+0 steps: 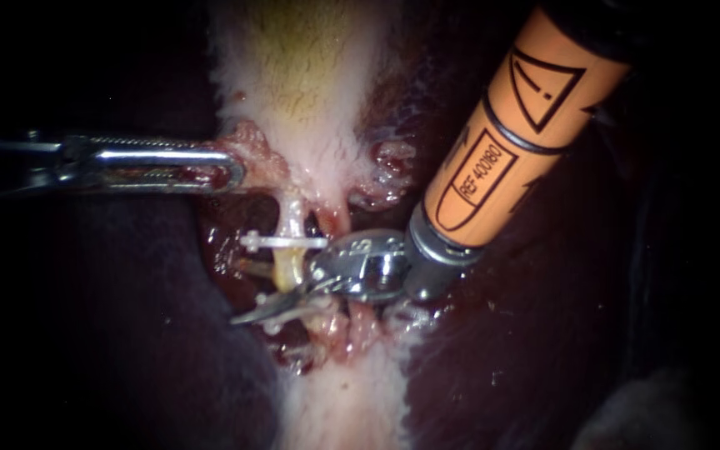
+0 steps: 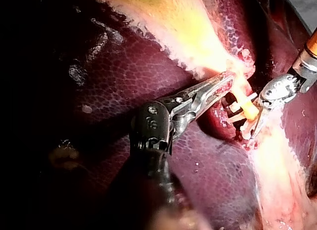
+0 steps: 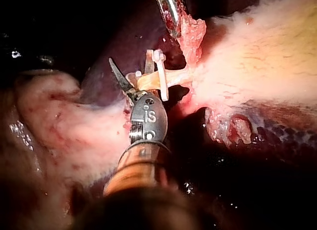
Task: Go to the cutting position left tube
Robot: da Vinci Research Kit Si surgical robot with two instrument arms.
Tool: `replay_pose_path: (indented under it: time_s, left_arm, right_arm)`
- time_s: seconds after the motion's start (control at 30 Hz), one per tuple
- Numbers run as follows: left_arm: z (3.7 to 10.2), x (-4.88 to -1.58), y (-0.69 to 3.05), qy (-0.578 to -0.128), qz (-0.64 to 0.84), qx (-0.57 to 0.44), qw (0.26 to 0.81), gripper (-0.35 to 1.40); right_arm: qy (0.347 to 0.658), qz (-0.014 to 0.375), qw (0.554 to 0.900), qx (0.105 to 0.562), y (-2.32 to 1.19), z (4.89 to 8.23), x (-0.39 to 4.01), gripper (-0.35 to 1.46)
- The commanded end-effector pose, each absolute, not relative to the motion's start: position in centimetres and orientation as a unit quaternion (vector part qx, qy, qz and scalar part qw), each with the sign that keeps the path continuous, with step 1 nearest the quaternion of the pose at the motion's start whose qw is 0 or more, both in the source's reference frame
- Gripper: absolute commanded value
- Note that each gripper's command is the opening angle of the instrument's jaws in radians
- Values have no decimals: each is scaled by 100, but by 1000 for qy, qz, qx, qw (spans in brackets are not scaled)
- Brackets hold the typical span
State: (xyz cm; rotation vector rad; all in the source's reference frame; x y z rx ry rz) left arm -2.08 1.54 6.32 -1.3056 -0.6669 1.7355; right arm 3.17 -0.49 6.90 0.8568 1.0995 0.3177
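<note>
Right instrument (image 1: 252,304) is closest to the lens: smooth orange shaft in from 1 o'clock, shiny metal wrist near centre, two thin curved blades pointing toward 8 o'clock. Blades parted; left tube (image 1: 290,260) lies in the gap, contact unclear.

Left tube: pale yellow, waxy, slender, just off centre toward 8 o'clock, running 12-to-6 down from the gallbladder (image 1: 306,75). White plastic clip (image 1: 281,242) sits crosswise on it, at 12 o'clock of the blades, just beside them. More white clip bars show by the blades in left wrist view; count unclear. Pinkish-red strand (image 1: 335,221) sits close at 3 o'clock of the tube.

Left instrument (image 1: 228,171) enters level from 9 o'clock: polished steel, slotted serrated jaws clamped on ragged pink tissue (image 1: 253,148) at 11 o'clock of the tube.

Gallbladder at 12 o'clock: whitish, fuzzy surface, yellow-green patch. Liver (image 1: 127,350): dark maroon, glossy, finely mottled, on both sides.
</note>
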Motion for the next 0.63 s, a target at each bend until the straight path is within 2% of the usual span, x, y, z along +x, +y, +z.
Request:
replay_pose_path:
  time_s: [0.03,0.2,0.63]
  left_arm:
    - [633,-208,155,-266,693,-521,421,-35]
    - [633,-208,155,-267,693,-521,421,-35]
    - [633,-208,155,-267,693,-521,421,-35]
  right_arm:
    - [506,147,752,395,-49,687,318,143]
    - [512,148,746,398,-49,677,321,143]
    - [512,148,747,397,-47,680,320,143]
